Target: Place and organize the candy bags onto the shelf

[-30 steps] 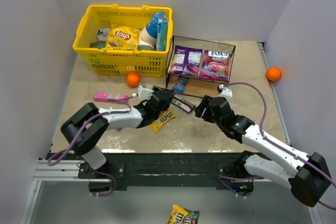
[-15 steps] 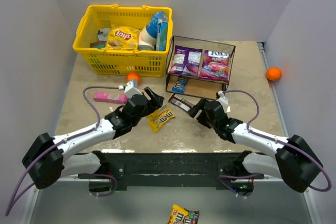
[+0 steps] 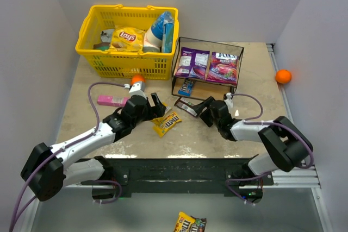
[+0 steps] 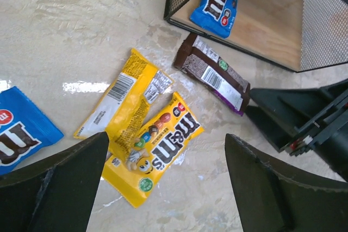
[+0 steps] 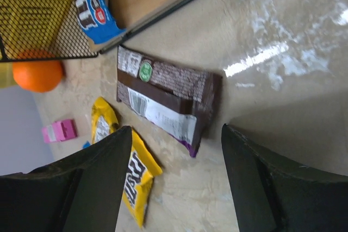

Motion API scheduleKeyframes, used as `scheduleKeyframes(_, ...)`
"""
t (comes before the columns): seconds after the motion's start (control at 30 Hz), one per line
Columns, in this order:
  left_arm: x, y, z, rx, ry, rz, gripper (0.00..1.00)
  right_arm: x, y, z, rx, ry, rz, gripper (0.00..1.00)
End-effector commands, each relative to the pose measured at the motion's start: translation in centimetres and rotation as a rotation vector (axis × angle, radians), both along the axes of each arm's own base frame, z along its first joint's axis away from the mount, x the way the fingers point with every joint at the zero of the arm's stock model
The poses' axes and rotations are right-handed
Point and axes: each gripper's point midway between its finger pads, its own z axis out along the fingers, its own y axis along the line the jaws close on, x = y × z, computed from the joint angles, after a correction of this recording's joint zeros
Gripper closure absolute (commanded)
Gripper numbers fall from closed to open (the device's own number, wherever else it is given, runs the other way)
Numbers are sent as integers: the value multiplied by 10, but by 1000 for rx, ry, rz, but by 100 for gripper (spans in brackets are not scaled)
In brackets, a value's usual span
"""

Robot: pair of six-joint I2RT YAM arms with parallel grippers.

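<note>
- My left gripper (image 4: 165, 137) is spread wide and holds nothing. A face-up yellow packet (image 4: 160, 153) lies flat right between its fingers (image 4: 54, 188).
- A second yellow packet (image 4: 128, 99), back side up, touches the first one just past my left tips. I might pinch both at once, and one could fall on the way.
- My right gripper (image 5: 176, 130) is spread wide too, with nothing in it. The brown packet (image 5: 166, 99) lies just ahead of its tips.
- The packets are flat and shiny, so I think my fingers could slide over them and push them away.
- My two grippers are near each other, with the brown packet between them. If both reach in together, they could bump.
- The shelf (image 3: 241, 54) stands just past the brown packet. Its thin black frame could catch a packet I carry in.
- On its top board lie a purple bag (image 3: 192, 62) and a pink-red bag (image 3: 224, 67), side by side. On the lower board lies a blue packet (image 4: 220, 1).
- Another blue packet (image 4: 16, 129) lies on the table just outside one left finger.
- The yellow basket (image 3: 87, 31) is well beyond my left gripper. It holds a chip bag (image 3: 126, 38) and a blue-and-white pack (image 3: 157, 31).
</note>
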Motion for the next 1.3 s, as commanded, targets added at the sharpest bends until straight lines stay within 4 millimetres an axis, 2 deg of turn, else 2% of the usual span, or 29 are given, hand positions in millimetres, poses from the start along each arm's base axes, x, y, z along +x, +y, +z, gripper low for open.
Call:
scheduleKeyframes(0.0,2,5,5,30,-16,-45,6,5,2,-22,32,55,-26,35)
scheduleKeyframes(0.13,4,9,17,7,-42,-45,6,1,8,-39,62,104,-20,47)
scheduleKeyframes(0.33,5,11,26,-12,-65,-56,6,-2,6,-48,77,119,-34,60)
scheduleKeyframes(0.6,1,16,23,-17,-59,-52,6,0,8,-34,97,71,-19,98)
scheduleKeyframes(0.83,0,21,23,-3,-61,-42,6,-2,2,5,147,-33,-24,100)
scheduleKeyframes(0.9,0,21,23,-2,-58,-42,6,-2,-1,25,175,-80,-32,100)
scheduleKeyframes(0.93,0,22,23,-2,-58,-40,6,-4,-5,27,166,-85,-45,100)
scheduleKeyframes(0.97,0,21,23,-2,-58,-42,6,-3,-7,44,184,-129,-48,100)
scheduleKeyframes(1.03,2,21,24,-2,-58,-39,6,-3,-16,54,170,-152,-80,100)
scheduleKeyframes(1.07,2,21,24,-2,-58,-39,6,-3,-19,72,183,-199,-85,100)
scheduleKeyframes(1.17,4,20,24,-3,-54,-41,6,-2,-31,91,163,-249,-127,100)
scheduleKeyframes(1.2,4,19,23,-2,-53,-42,6,-2,-35,106,175,-284,-139,100)
scheduleKeyframes(1.27,5,18,22,0,-48,-46,6,-3,-44,112,145,-299,-170,100)
